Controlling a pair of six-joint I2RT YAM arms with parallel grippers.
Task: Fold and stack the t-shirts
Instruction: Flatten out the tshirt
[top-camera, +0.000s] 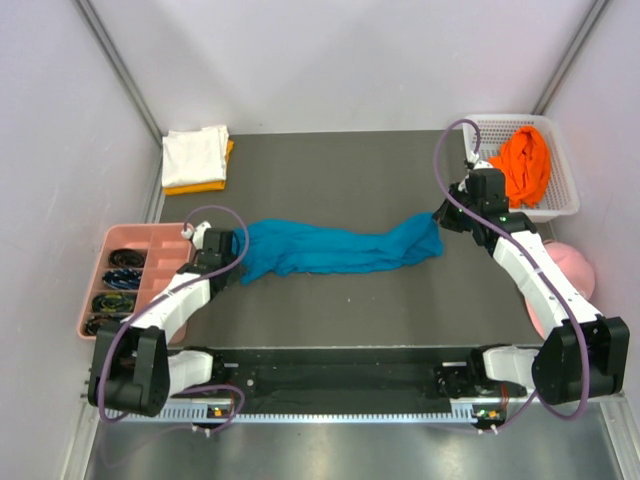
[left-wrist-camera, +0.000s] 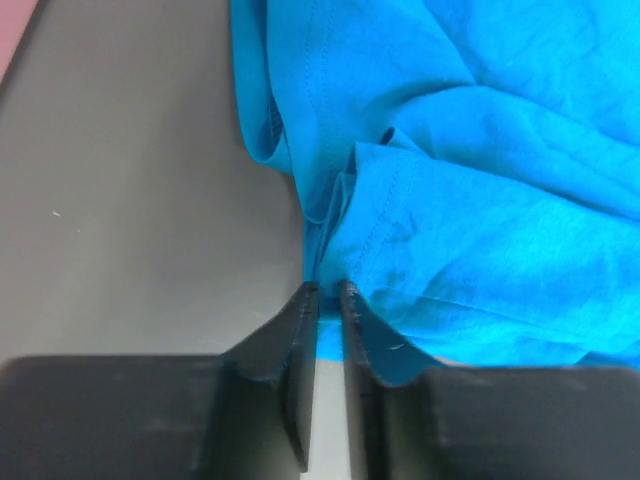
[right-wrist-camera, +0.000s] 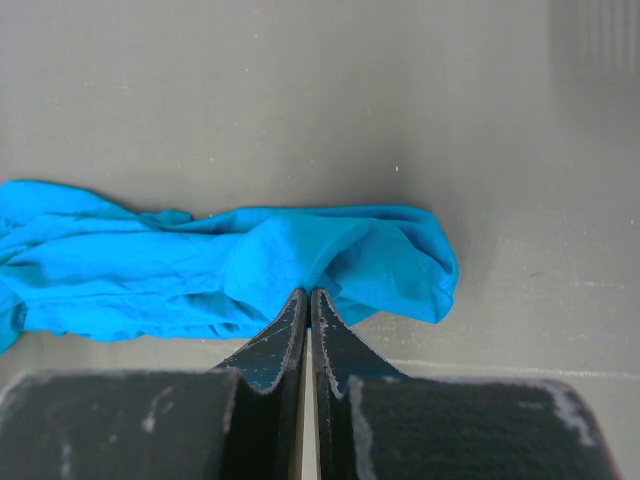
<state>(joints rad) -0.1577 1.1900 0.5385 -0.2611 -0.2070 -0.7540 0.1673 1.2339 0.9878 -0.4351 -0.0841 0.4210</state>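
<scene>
On the dark mat (top-camera: 330, 320), the teal-blue t-shirt (top-camera: 330, 248) lay stretched in a rumpled band. Left gripper (left-wrist-camera: 327, 291) pinched one end; right gripper (right-wrist-camera: 308, 292), fingers pressed together, pinched the other.

Dark grey table (top-camera: 330, 180) with teal-blue t-shirt (top-camera: 330, 248), folded shirt stack (top-camera: 197, 158), white basket (top-camera: 565, 195), pink tray (top-camera: 128, 240)

My right end effector (right-wrist-camera: 309, 293) is showing matt black plastic, scuffed pale along its edges; the teal-blue t-shirt (right-wrist-camera: 250, 265) is looking like soft, creased cloth; the grey counter (right-wrist-camera: 300, 100) is looking smooth and matt.
</scene>
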